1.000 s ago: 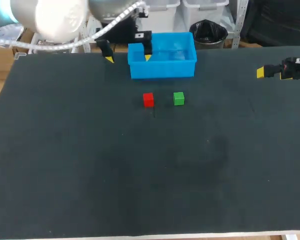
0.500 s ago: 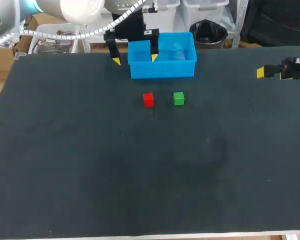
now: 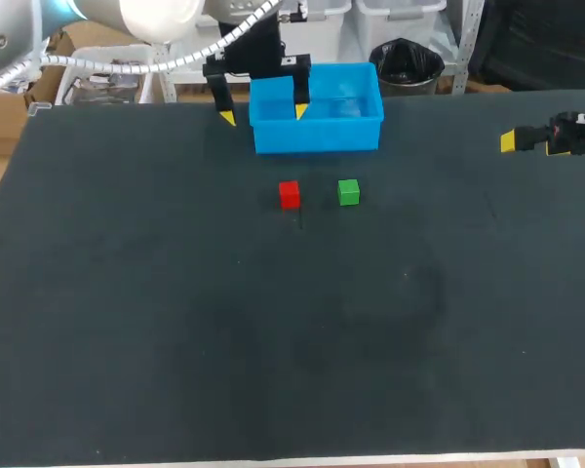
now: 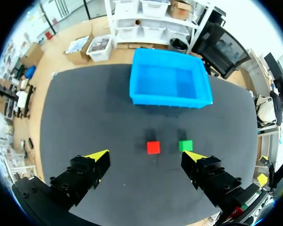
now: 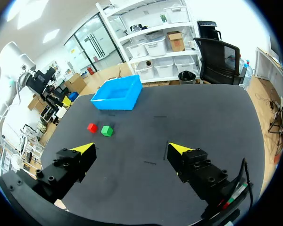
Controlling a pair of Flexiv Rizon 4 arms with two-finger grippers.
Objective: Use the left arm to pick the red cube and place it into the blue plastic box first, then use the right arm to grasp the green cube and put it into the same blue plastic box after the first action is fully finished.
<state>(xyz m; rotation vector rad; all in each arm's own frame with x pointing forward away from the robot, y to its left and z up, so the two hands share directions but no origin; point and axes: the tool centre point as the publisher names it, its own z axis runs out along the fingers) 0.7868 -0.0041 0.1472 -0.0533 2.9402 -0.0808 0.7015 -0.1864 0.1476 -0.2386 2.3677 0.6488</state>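
Blue plastic box (image 3: 317, 134): open-topped, at the far side of the dark table (image 3: 175, 341); nothing shows inside it, so neither placement looks done.
Small red cube (image 3: 290, 194): on the table just in front of the box, on the robot's side, below its left half; untouched.
Small green cube (image 3: 348, 191): just beside the red cube, in front of the box's right half, the two apart.
Left gripper (image 3: 263, 115): held high by the box's left end, one finger outside the left wall, one over the box.
Left gripper's opening: fingers spread wide, holding and touching nothing.
Why there: its wrist view has both cubes ahead between the fingers, so it seems staged for a descent onto the red cube.
Right gripper (image 5: 131, 149): well to the right of the box, fingers wide apart, empty.
Why there: probably parked clear until the red cube is in.
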